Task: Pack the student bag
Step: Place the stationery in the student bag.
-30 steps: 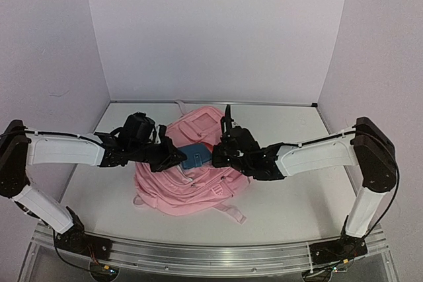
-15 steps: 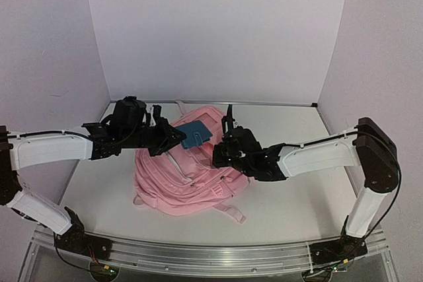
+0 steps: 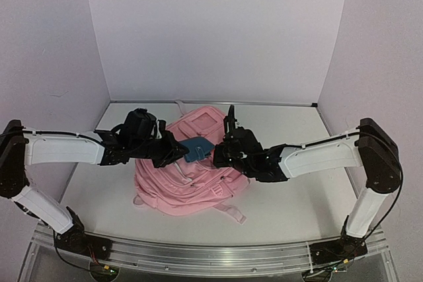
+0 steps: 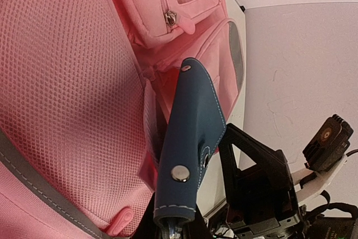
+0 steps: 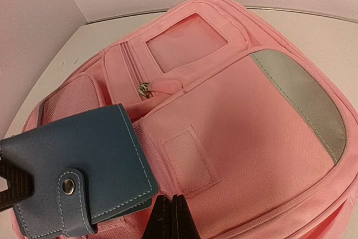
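The student bag [image 3: 188, 176] lies flat mid-table, pink, its front pockets facing up; the same student bag [image 5: 235, 138] fills the right wrist view and the student bag [image 4: 67, 82] most of the left wrist view. My left gripper [image 3: 177, 152] is shut on one end of a blue snap wallet [image 3: 197, 148]. That wallet [image 4: 190, 132] stands out from the left gripper [image 4: 170, 225] along a pocket slit. The wallet [image 5: 78, 166] lies at the front pocket's mouth; whether it is inside I cannot tell. My right gripper [image 5: 172, 210] is shut, tips against the pink fabric beside the wallet; in the top view the right gripper [image 3: 221, 156] is over the bag's middle.
A loose pink strap [image 3: 231, 212] trails off the bag toward the near edge. A metal rail [image 3: 198, 252] runs along the table front. White walls close in the back and both sides. A grey reflective patch [image 5: 302, 93] and a zipper pull [image 5: 144, 88] mark the bag's front.
My left gripper carried the wallet up and toward the back, then brought it down to the bag's front pocket again. The right arm has hardly moved.
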